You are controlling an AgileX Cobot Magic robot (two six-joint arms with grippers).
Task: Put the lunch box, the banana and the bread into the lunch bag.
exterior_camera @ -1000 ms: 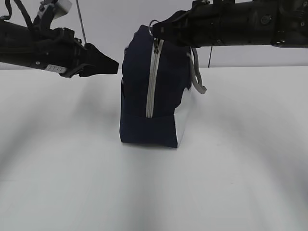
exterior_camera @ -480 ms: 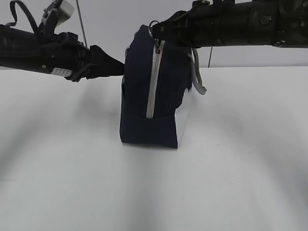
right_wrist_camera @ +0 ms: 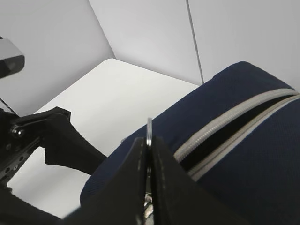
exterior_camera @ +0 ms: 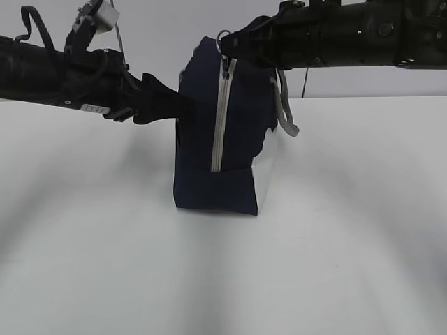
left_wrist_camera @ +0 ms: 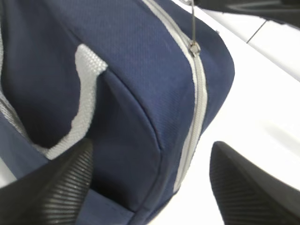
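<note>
1. I have the lunch bag (exterior_camera: 220, 132) standing upright on the white worktop (exterior_camera: 335, 237), its narrow end turned toward the exterior camera, with the grey zipper (exterior_camera: 220, 118) running down that end from the top.
2. My left gripper (exterior_camera: 171, 105) reaches in from the left and meets the bag's upper left side; in the exterior view its tip disappears against the dark fabric.
3. From the left wrist camera I see the jaws standing wide apart, one ribbed finger (left_wrist_camera: 56, 187) against the bag's side panel just under a grey handle (left_wrist_camera: 84, 108), the other out over the bare worktop past the bag's end. They straddle the bag's corner, and nothing is clamped between them.
4. My right gripper (exterior_camera: 227, 47) comes in from the right at the top of the bag.
5. In the right wrist view its jaws are pressed together on the thin metal ring pull (right_wrist_camera: 149, 131) of the zipper, which sticks up between the two fingers.
6. Behind that grip the zipper is parted along the top of the bag, showing a dark slit between the two grey tape edges.
7. A second grey handle (exterior_camera: 285, 112) hangs down the bag's right side.
8. I cannot see the lunch box, banana or bread in any view, and I cannot see into the bag.
</note>
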